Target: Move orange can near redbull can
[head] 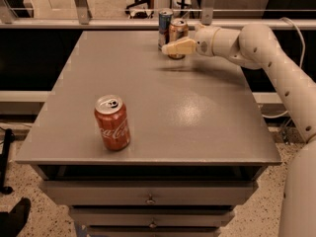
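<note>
The orange can (177, 31), orange-brown with a silver top, stands at the far edge of the grey table (197, 112). It is right beside the slim blue and silver redbull can (164, 22), just to that can's right and almost touching it. My gripper (174, 44) reaches in from the right on a white arm and is around the lower part of the orange can, covering part of its front. The can's base shows just below the gripper, at table level.
A red Coca-Cola can (112, 122) stands upright near the table's front left. The white arm (276, 58) spans the table's right side. A rail and posts (79, 4) run behind the far edge. Drawers (148, 199) sit under the tabletop.
</note>
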Controlling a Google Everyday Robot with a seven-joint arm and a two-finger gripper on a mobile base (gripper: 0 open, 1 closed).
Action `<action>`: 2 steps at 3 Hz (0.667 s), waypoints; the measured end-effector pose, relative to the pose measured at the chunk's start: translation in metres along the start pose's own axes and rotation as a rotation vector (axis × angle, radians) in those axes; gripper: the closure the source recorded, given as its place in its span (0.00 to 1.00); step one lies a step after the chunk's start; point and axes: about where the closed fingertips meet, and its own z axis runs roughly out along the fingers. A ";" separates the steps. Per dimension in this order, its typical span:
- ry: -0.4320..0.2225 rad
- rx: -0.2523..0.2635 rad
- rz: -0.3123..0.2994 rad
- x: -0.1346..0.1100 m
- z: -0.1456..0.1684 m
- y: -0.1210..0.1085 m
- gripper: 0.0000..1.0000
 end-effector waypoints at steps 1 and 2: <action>0.012 0.000 -0.061 0.006 -0.036 0.001 0.00; 0.008 -0.033 -0.153 0.011 -0.103 0.003 0.00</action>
